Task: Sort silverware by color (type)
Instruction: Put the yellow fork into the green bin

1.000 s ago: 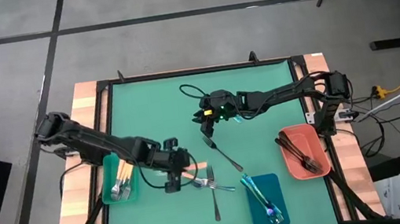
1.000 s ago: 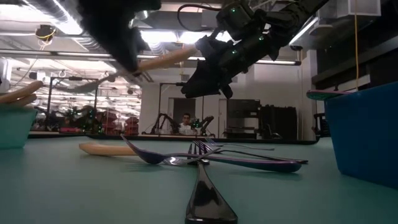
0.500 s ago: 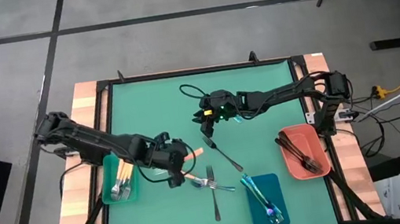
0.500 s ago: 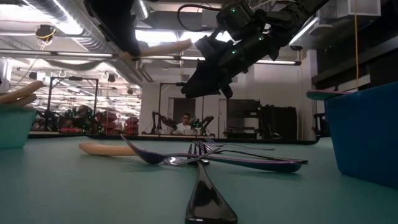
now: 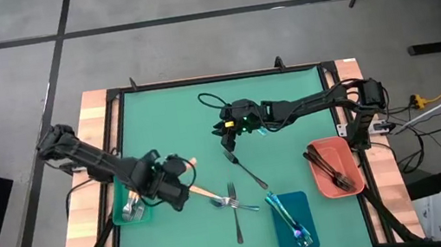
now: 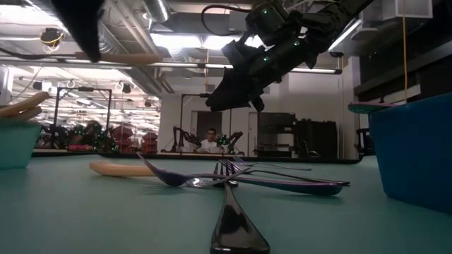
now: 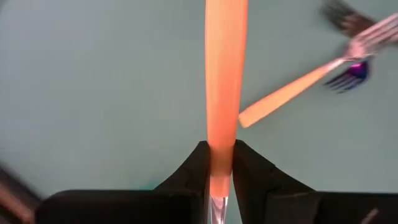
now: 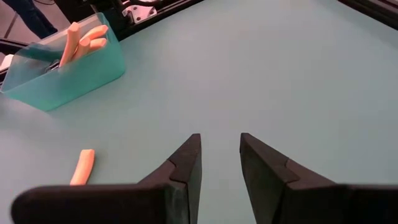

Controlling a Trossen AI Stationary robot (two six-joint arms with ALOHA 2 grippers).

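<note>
My left gripper hangs above the table's near left, beside the teal tray, shut on an orange-handled utensil. That tray holds orange-handled silverware. On the table near the middle lie an orange-handled fork, a dark fork and an iridescent piece, crossing one another, and a long dark fork apart to their right. My right gripper hovers open over the table's centre, with nothing between its fingers. My left gripper pinches the orange handle between its two fingers, at the end where it meets the silver neck. The fingers slant steeply down from above. The handle's free end sticks out beyond them. The utensil is lifted clear, about level in the low view.
A blue tray with iridescent pieces stands at the near middle-right, and a salmon tray with dark utensils at the right. A raised black frame rims the green mat. Bare mat lies at the far left.
My left gripper has risen and gone toward the table's left edge, nearer the teal tray, rolling its wrist. The orange-handled utensil went with it, and its free end has swung from pointing right toward the far edge.
</note>
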